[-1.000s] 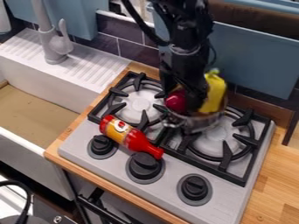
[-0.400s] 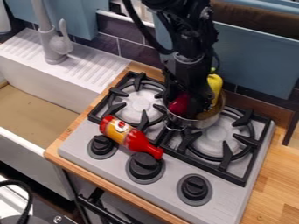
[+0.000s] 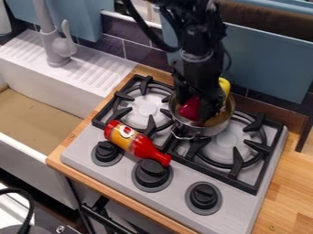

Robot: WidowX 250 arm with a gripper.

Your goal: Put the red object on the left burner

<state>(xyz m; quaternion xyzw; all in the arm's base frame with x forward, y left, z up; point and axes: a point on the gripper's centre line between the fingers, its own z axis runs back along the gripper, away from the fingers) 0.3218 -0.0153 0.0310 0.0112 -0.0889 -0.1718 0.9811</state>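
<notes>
The black gripper (image 3: pixel 200 107) hangs down into the metal pot (image 3: pixel 205 130), which sits between the two burners. Against the gripper's left side is a round red object (image 3: pixel 191 108), inside the pot. The gripper covers part of it, so whether it is held cannot be seen. Behind the gripper, a yellow object (image 3: pixel 225 86) rises at the pot's back right. To the left is the left burner (image 3: pixel 147 109), with its black grate around it. A red bottle with a yellow label (image 3: pixel 137 142) lies slanted across the stove's front left, near the knobs.
The right burner (image 3: pixel 226 145) is right of the pot, partly under it. Three black knobs line the stove's front, the middle knob (image 3: pixel 151 172) close to the bottle. A white sink (image 3: pixel 36 109) with a grey faucet (image 3: pixel 56 45) stands left; a blue panel and dark tiles rise behind.
The pot and the red object have shifted slightly, and the pot's rim shows more plainly. The yellow object sits lower behind the gripper. The arm has moved a little; the bottle has stayed put.
</notes>
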